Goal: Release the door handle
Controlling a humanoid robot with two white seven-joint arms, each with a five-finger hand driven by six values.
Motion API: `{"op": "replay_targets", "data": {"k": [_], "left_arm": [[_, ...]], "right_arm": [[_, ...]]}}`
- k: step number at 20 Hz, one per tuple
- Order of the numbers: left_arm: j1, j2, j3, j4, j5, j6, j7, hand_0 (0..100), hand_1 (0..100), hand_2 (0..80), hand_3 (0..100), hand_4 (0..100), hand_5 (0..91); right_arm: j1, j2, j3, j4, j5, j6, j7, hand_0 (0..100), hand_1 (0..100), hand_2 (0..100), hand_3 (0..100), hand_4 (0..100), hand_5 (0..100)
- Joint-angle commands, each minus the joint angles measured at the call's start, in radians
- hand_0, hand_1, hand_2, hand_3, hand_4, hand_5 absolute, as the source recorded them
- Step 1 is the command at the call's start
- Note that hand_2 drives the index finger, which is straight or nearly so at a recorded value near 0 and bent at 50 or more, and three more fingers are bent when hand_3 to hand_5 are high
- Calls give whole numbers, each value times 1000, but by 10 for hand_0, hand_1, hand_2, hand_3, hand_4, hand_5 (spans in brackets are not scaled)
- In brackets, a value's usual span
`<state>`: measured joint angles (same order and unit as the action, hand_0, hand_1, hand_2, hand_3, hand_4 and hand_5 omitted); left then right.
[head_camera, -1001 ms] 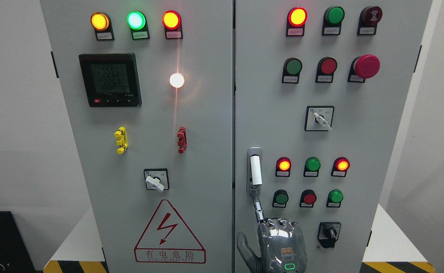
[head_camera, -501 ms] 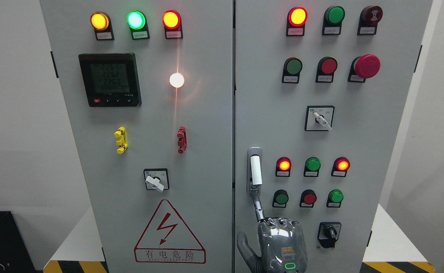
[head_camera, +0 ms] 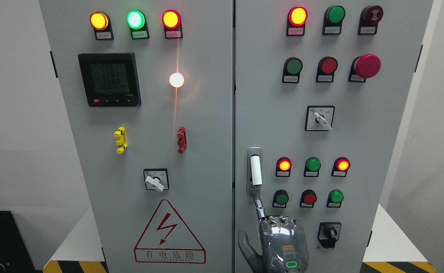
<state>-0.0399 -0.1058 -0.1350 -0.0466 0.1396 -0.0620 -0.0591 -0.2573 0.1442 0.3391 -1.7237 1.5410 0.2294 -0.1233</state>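
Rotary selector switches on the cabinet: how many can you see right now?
3. One on the left door above the warning triangle, one mid-right door, one black one low on the right door beside the hand. None appear hidden.

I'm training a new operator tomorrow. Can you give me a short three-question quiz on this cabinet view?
1. True or false: the white-sleeved metal door handle sits on the right grey cabinet door.
2. What is just below that handle? A) the robot's right hand B) a red mushroom button C) a yellow clip
3. Fill in: the top row of round lamps on the left grey cabinet door glows yellow, ___, red.

Key: 1 true; 2 A; 3 green.
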Motion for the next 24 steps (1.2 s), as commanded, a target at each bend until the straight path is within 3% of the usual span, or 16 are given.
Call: {"op": "replay_targets", "data": {"k": [1,9,24], "left_arm": [[0,0,0,-1,0,-1,-1,120,556,0,0,0,0],[0,0,0,1,0,-1,-1,120,556,0,0,0,0],[0,0,0,-1,0,-1,-1,120,556,0,0,0,0]], "right_arm": [[1,0,1,-22,-1,-2,-9,501,355,50,1000,1000,1000],[4,0,5,-30,-2,-4,-10,501,356,71,1000,1000,1000],[15,2,6,-56,-12,-10,-12,541,374,272,1000,1000,1000]]}}
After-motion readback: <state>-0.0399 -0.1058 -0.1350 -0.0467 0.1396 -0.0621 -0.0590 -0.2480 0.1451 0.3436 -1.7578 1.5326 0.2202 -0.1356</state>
